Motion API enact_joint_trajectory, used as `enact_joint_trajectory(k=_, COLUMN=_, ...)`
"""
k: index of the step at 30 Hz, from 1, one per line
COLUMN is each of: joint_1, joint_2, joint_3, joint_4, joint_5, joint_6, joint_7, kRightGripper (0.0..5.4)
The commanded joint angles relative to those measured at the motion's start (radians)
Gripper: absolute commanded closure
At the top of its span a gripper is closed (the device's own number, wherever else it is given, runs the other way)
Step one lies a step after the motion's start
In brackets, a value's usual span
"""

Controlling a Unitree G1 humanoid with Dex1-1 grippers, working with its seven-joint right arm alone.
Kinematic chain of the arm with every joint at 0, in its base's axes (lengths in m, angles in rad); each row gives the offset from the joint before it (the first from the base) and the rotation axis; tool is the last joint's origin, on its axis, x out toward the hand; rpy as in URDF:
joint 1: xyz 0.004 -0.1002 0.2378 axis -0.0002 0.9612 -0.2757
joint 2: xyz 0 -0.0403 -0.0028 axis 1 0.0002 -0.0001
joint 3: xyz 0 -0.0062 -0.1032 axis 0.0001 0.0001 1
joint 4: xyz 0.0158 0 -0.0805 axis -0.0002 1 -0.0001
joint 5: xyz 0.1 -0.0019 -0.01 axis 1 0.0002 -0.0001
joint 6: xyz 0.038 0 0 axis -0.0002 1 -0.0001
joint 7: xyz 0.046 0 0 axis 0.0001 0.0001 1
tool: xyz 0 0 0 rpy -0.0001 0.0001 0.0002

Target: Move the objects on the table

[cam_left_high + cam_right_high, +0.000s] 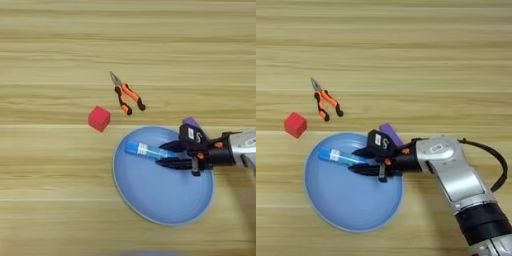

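A: What is seen of the arm [456, 175]?

B: In the right eye view it is shown from the bottom right corner up to the gripper [356, 161]; in the left eye view it is cut off by the right edge. The gripper is held over the plate [150, 200], pointing left.

A: And the jaws?

B: The two black fingers are seen either side of the near end of the tube [145, 150], one above it and one below. They appear closed on it, though actual contact is hard to make out. The tube's blue far end is left sticking out to the left over the plate; whether it is lifted or resting there cannot be told.

A: What is hidden?

B: The block [391, 133] is mostly covered by the gripper body; only a purple corner is shown at the plate's upper right rim.

A: The rest?

B: The cube [99, 118] is found on the table [50, 50] just left of the plate, apart from it. The pliers [127, 95] are laid above the plate, tips pointing up-left, handles slightly spread.
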Motion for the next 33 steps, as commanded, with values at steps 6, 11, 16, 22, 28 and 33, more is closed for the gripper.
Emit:
enact_joint_trajectory(k=6, joint_1=-0.061, joint_2=-0.027, joint_3=-0.025, joint_4=-0.009, joint_5=0.006, joint_6=-0.043, joint_7=-0.027, kRightGripper=3.06)
enact_joint_trajectory(k=11, joint_1=-0.076, joint_2=-0.017, joint_3=-0.06, joint_4=-0.024, joint_5=0.053, joint_6=-0.038, joint_7=-0.026, kRightGripper=2.57)
enact_joint_trajectory(k=16, joint_1=-0.093, joint_2=-0.015, joint_3=-0.127, joint_4=-0.082, joint_5=0.165, joint_6=0.015, joint_7=-0.004, kRightGripper=2.02)
enact_joint_trajectory(k=22, joint_1=-0.132, joint_2=-0.03, joint_3=-0.208, joint_4=-0.104, joint_5=0.259, joint_6=0.081, joint_7=-0.004, kRightGripper=1.24)
enact_joint_trajectory(k=28, joint_1=-0.179, joint_2=-0.065, joint_3=-0.264, joint_4=-0.033, joint_5=0.257, joint_6=0.071, joint_7=-0.015, kRightGripper=0.61)
enact_joint_trajectory(k=33, joint_1=-0.228, joint_2=-0.095, joint_3=-0.275, joint_4=0.08, joint_5=0.195, joint_6=0.04, joint_7=-0.052, kRightGripper=0.1)
